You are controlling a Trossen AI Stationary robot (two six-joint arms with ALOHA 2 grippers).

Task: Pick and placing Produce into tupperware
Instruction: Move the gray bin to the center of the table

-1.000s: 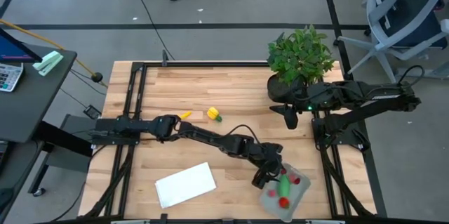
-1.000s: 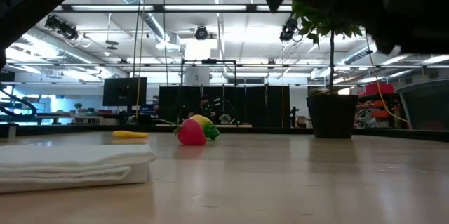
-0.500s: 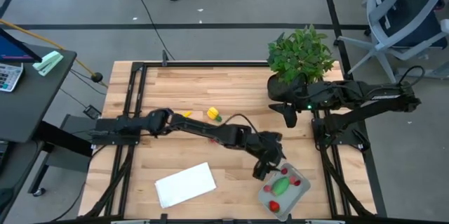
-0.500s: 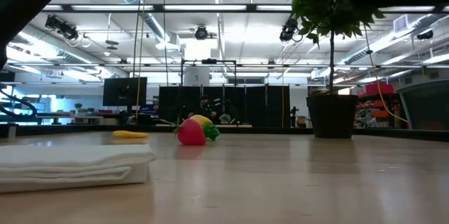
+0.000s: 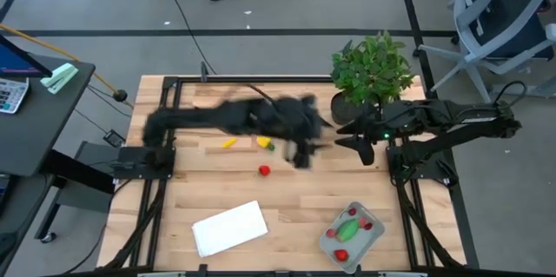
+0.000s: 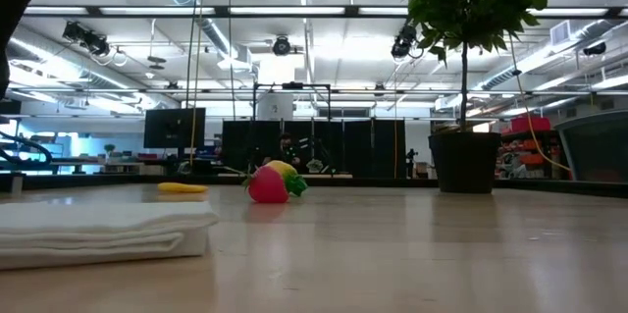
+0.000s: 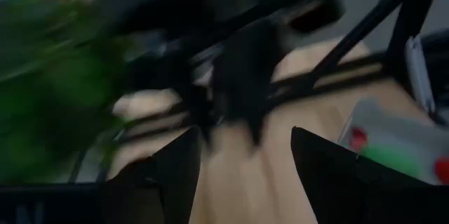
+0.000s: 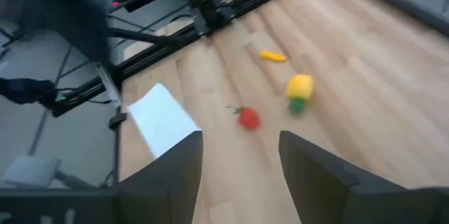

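Over the table's middle, left gripper [image 5: 302, 157]: a blur above the wood, just beside the yellow piece; its two dark fingers [image 7: 172, 175] stand wide apart with nothing between them.
By the plant pot, right gripper [image 5: 363, 150]: hangs high over the wood; its fingers [image 8: 172, 175] are spread open and hold nothing.
Red piece [image 5: 264, 170]: lies alone on the bare wood, between the yellow things and the white sheet.
Yellow piece [image 5: 264, 141]: sits near the table's middle, with a small green bit touching it.
Thin yellow piece [image 5: 228, 143]: lies just beside it, toward the left arm's side.
Tub [image 5: 379, 234]: sits at the near right corner, well apart from both grippers.
In the tub: a green oval [image 5: 349, 227] in the middle and small red bits around it.
White sheet [image 5: 228, 228]: lies flat near the front edge, left of the tub.
Plant [image 5: 372, 66]: stands in a dark pot at the far right corner.
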